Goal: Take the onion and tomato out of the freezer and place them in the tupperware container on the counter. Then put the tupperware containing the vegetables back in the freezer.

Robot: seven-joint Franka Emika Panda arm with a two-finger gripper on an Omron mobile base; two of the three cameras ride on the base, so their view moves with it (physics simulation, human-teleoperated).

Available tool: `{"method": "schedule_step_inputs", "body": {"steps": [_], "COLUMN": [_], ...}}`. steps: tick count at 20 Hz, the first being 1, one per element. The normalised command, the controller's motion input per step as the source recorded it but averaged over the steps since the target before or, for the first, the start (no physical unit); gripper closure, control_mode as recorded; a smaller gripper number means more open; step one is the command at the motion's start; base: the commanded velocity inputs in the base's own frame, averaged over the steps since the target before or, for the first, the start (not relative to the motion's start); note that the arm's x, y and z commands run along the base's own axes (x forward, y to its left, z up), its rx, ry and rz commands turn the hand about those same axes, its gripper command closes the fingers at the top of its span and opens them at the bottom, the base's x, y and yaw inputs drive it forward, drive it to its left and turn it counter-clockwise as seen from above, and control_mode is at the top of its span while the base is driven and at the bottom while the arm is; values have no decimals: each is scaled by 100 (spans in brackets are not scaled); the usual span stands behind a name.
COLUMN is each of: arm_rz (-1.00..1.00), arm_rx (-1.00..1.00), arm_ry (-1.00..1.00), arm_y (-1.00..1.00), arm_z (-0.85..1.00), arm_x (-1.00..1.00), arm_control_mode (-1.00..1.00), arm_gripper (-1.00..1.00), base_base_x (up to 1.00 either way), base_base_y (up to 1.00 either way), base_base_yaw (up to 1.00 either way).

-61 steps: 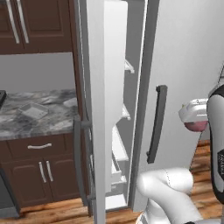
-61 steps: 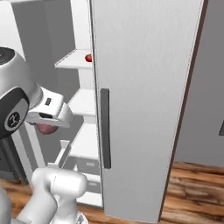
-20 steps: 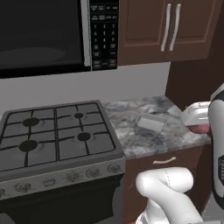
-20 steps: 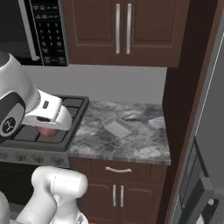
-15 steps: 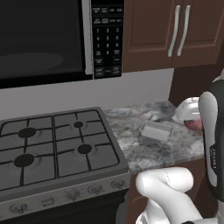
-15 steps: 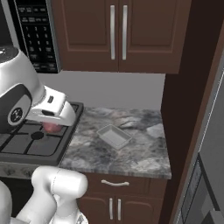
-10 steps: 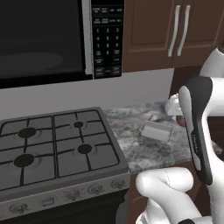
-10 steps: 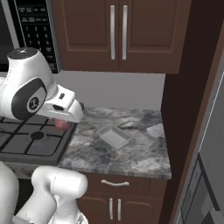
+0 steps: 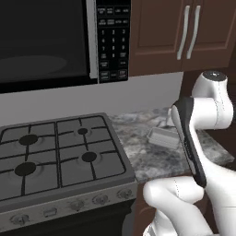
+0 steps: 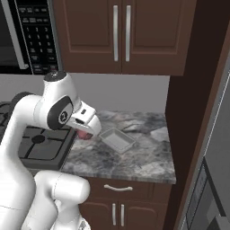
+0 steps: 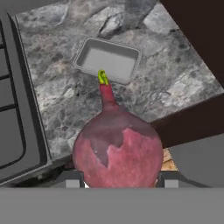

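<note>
Only the digits on the microwave keypad can be read. The black microwave keypad panel (image 9: 113, 41), at the top centre of the left base view and the upper left of the right base view, carries rows of small pale button markings, the digits legible in the left base view but the words too blurred to make out.

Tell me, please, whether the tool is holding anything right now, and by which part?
Yes: the tool grips the onion by the two sides of its round body, with its thin stem pointing away toward the container on the counter.
</note>
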Motion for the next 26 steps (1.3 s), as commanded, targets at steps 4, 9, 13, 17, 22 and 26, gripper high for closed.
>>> {"method": "schedule_step_inputs", "body": {"steps": [4, 9, 13, 17, 22, 26], "arm_rz": [-10, -7, -4, -1, 0, 0], "arm_rx": [0, 0, 2, 3, 0, 0], "arm_ry": [3, 13, 17, 11, 1, 0], "arm_y": [-23, -17, -17, -26, -24, -16], "arm_z": [-40, -54, -63, -55, -56, -55], "arm_x": [100, 93, 86, 77, 57, 38], "arm_control_mode": [-100, -100, -100, -100, -100, -100], "arm_gripper": [100, 100, 100, 100, 100, 100], "base_base_x": [0, 0, 0, 0, 0, 0], "base_base_y": [0, 0, 0, 0, 0, 0], "base_base_yaw": [0, 0, 0, 0, 0, 0]}}
